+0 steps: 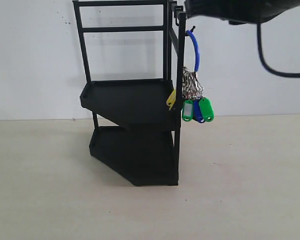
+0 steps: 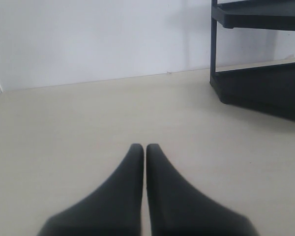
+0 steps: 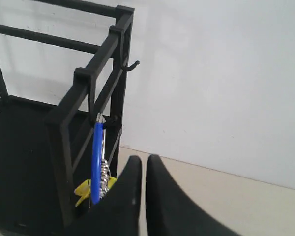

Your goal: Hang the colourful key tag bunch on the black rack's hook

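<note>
The colourful key tag bunch [image 1: 197, 109] hangs by its blue loop [image 1: 196, 50] from the hook [image 1: 191, 29] at the top of the black rack's [image 1: 132, 105] front corner post. Its green and blue tags dangle beside the upper tray, free of both grippers. In the right wrist view the blue loop [image 3: 96, 157] drops from the hook [image 3: 99, 117], with metal rings and a yellow tag [image 3: 83, 191] below. My right gripper [image 3: 141, 158] is shut with nothing in it, just beside the loop. My left gripper [image 2: 145, 146] is shut and empty, low over the table, away from the rack [image 2: 260, 88].
The right arm's body [image 1: 230, 10] and its cable [image 1: 270, 60] hang to the right of the rack's top right corner. A second hook [image 3: 132, 65] juts from the top rail further back. A white wall stands behind the pale table [image 1: 240, 190].
</note>
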You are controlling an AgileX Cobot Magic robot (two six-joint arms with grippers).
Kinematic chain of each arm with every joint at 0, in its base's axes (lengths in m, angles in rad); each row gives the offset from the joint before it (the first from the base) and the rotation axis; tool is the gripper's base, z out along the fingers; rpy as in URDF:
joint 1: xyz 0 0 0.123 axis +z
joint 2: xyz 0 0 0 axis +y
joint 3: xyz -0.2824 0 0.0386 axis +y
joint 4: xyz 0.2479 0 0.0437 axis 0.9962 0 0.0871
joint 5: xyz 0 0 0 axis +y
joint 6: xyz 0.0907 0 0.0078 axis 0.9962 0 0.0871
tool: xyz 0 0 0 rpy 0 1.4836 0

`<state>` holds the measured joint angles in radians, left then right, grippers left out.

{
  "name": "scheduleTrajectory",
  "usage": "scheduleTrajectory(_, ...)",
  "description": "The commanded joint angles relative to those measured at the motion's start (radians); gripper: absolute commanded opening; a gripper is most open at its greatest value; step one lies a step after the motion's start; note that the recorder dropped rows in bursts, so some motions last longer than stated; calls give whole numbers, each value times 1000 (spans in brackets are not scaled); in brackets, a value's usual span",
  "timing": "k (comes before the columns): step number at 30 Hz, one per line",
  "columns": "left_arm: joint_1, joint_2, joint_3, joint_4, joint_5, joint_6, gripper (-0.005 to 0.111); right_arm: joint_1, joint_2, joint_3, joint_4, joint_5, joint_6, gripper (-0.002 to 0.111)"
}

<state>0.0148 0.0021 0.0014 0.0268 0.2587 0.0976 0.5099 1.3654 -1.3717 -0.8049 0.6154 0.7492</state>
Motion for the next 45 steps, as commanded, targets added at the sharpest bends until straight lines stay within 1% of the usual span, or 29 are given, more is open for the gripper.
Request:
scheduleTrajectory(1,-1,-2,-1,-3,-3,-1,4,0,-91,3,129,83,-151,0)
scheduleTrajectory(4,-1,-2,-1,-3,-3,-1,4,0,-160,52,204,85,-202,0)
scheduleTrajectory(8,-1,-2,-1,-3,-5,-1,4,0,-316,263,205,-28,-202,0)
scheduleTrajectory(11,-1,-2,-1,-3,-5,-1,4,0,-426,467,205,-86,-200,0)
scheduleTrajectory(12,-1,-2,-1,-3,-5,-1,4,0,-452,527,205,-89,-194,0)
scheduleTrajectory(15,-1,-2,-1,-3,-5,-1,4,0,-487,620,208,-87,-80,0)
scheduleTrajectory(19,-1,-2,-1,-3,-5,-1,4,0,-485,628,208,-20,-77,0)
scheduleTrajectory(45,-1,-2,-1,-3,-5,-1,4,0,-486,628,208,-28,-77,0)
